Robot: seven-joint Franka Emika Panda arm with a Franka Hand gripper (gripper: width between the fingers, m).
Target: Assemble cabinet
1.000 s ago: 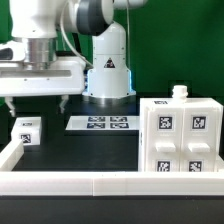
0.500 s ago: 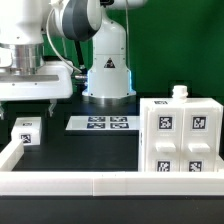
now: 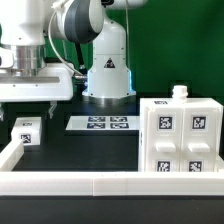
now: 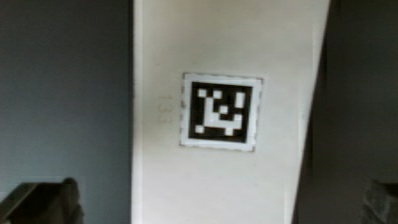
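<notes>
The cabinet (image 3: 180, 140), a large white box with tags on its front, stands at the exterior view's right. A small white tagged part (image 3: 27, 131) lies at the exterior view's left. My gripper (image 3: 30, 102) hangs open just above it without touching it. In the wrist view the same white part (image 4: 222, 110) runs as a long strip with one tag on top. It lies between my two dark fingertips (image 4: 45, 200), with a gap on each side of my gripper (image 4: 214, 200). Nothing is held.
The marker board (image 3: 100, 123) lies flat in front of the robot base (image 3: 108, 78). Low white border rails (image 3: 100, 182) run along the front and the exterior view's left edge. A small white knob (image 3: 180, 92) sits on top of the cabinet.
The gripper has moved toward the exterior view's left over the small white part, mostly in the first half second. The parts on the table have not moved.
</notes>
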